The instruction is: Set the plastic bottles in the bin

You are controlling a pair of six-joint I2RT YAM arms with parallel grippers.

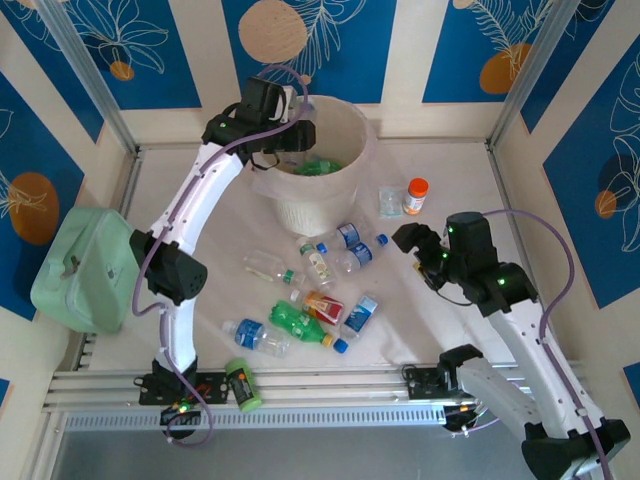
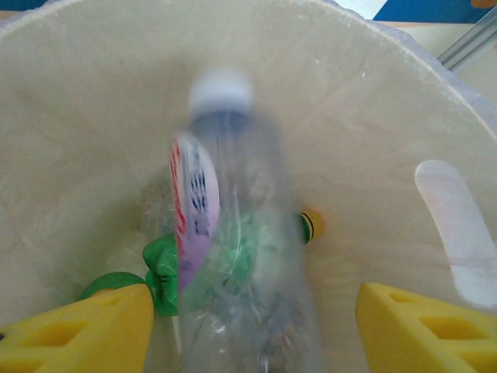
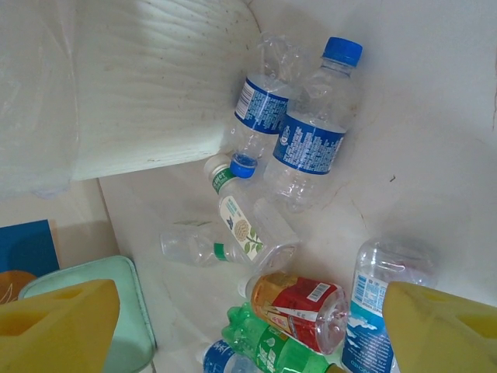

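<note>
White bin [image 1: 322, 203] under left gripper [image 2: 255, 295], green bottles [image 2: 161, 270] inside; clear bottle [image 2: 242, 233], label blurred unreadable, loose between parted fingers [image 2: 78, 336]; right gripper [image 3: 248, 289] wide, empty, over blue-labelled bottles [image 3: 307, 144] on table [image 3: 439, 116].

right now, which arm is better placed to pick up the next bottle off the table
Right. The right arm hangs with open jaws above the loose bottles, a blue-labelled bottle nearly below. The left arm is over the bin, a clear bottle blurred between its jaws.
</note>
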